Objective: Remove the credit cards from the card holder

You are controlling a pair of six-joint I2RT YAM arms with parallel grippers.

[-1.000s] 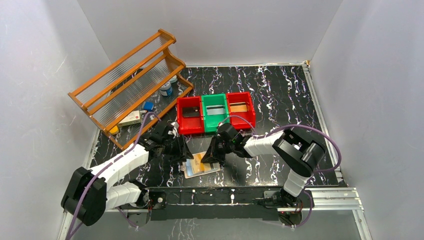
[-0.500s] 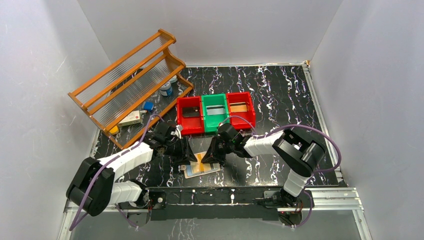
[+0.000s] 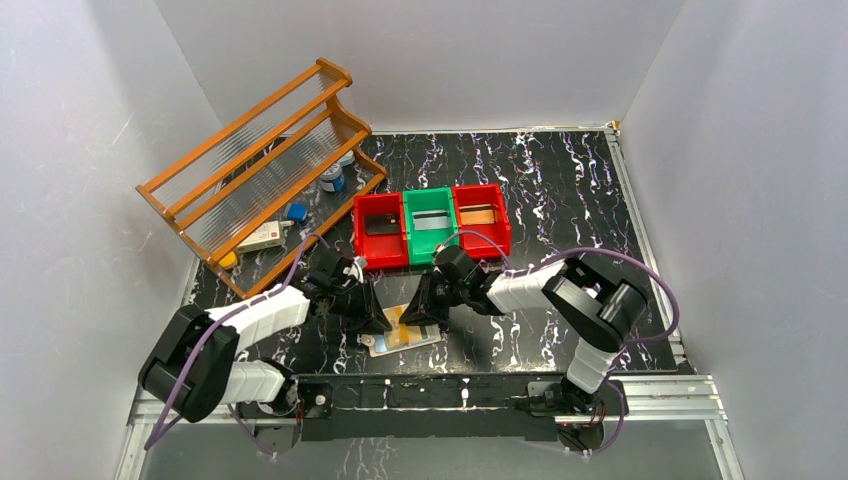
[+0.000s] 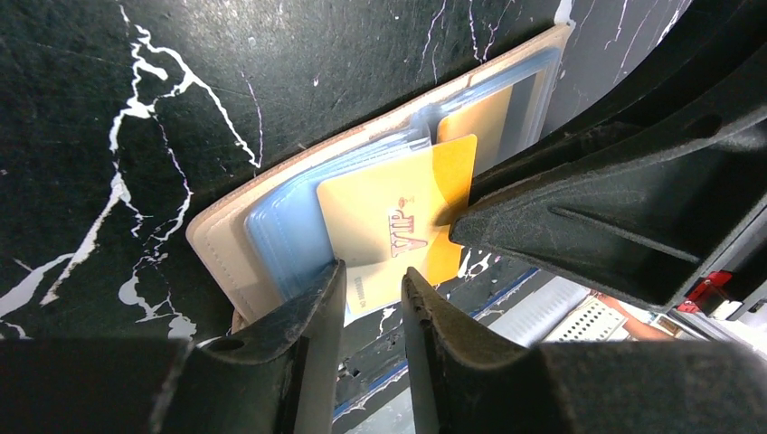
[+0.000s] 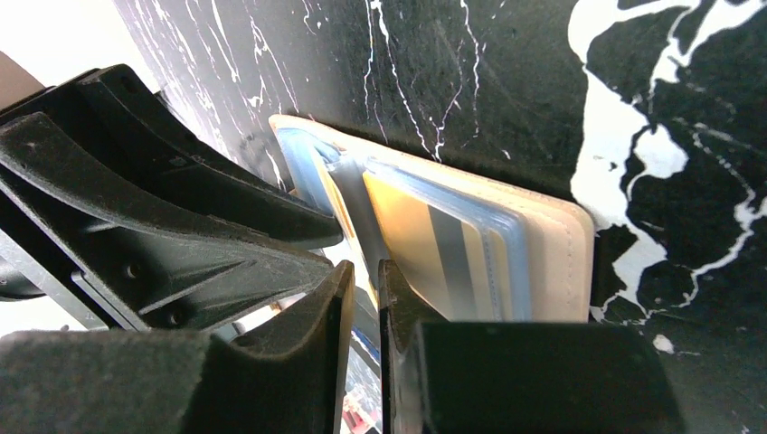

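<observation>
So the small tan leather-look bifold card holder with pale blue plastic sleeves (image 3: 405,340) is lying open on the black, white-veined marble-pattern surface (image 3: 560,190). It's at the near edge, roughly in the middle, with both arms crowded onto it, one from each side. The bit that matters is the orange-gold plastic card with "VIP" on it (image 4: 398,226). It's poking partway out of its sleeve toward the near edge, and its loose corner sits right in the gap between the left fingers (image 4: 298,348). Its long axis runs from there toward the other arm. The left fingers are only a little way apart, and I honestly can't tell if they've got hold of the card. The right fingers (image 5: 307,362) are down to a thin slit at the sleeves on the right half, and again I can't tell if they're grasping anything. One tip looks to be touching the card's far end. My guess is the left arm does the pull. Further back there's a row of three bins, red (image 3: 380,228), green (image 3: 430,222) and red (image 3: 481,217), each with something flat inside. A wooden rack (image 3: 255,160) sits far left, with plain white walls all round.
</observation>
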